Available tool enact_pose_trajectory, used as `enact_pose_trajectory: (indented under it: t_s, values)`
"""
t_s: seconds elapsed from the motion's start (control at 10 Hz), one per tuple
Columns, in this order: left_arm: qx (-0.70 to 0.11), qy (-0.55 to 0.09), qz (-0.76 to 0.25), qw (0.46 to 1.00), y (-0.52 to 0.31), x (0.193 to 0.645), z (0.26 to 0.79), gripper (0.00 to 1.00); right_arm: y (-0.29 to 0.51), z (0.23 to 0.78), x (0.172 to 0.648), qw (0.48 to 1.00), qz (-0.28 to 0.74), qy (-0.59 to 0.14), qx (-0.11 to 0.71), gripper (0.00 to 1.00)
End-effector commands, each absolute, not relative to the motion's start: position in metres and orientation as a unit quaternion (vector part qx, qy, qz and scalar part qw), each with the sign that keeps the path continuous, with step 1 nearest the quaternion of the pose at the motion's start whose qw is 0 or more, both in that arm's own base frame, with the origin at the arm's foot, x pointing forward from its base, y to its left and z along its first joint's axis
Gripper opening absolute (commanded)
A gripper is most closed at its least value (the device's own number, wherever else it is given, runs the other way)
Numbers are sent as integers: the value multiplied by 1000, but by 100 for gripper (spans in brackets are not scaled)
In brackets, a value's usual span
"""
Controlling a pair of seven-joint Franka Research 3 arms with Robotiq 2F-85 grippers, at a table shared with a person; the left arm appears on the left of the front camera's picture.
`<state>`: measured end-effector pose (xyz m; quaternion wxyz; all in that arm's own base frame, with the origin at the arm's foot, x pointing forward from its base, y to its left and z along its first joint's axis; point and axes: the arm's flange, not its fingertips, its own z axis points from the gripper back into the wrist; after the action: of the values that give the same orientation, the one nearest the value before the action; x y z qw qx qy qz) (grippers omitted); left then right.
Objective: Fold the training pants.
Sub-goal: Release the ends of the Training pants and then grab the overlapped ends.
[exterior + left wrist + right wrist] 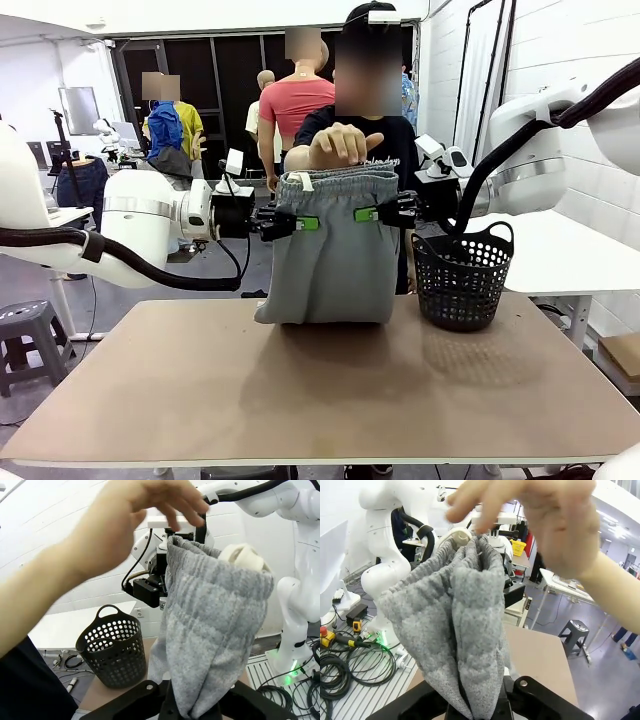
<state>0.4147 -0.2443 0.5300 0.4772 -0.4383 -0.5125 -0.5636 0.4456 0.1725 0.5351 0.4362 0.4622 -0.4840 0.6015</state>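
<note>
I see the left gripper (290,222) and right gripper (370,213) each clamped on the training pants (330,270); shirt print (386,159) behind them unreadable.

- Our left gripper (303,222) reaches in level, clamped on the training pants (330,270).
- Our right gripper (368,213) faces it, likewise clamped.
- The person's hand (341,146) hovers above them.

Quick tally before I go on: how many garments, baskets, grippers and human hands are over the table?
Training pants: 1
Black mesh basket: 1
Grippers: 2, left gripper and right gripper, both shut on the pants
Person's hand: 1
Total: 5
</note>
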Motion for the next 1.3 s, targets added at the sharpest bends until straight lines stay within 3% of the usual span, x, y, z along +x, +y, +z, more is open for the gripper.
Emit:
enact_pose_trajectory:
  t_s: [0.0,1.2]
  values:
    - [-439,-516,-560,476,-246,414,533,0,174,536,443,433,596,-491,465,0]
    - [-439,-516,-560,476,-246,414,533,0,174,536,443,433,596,-491,465,0]
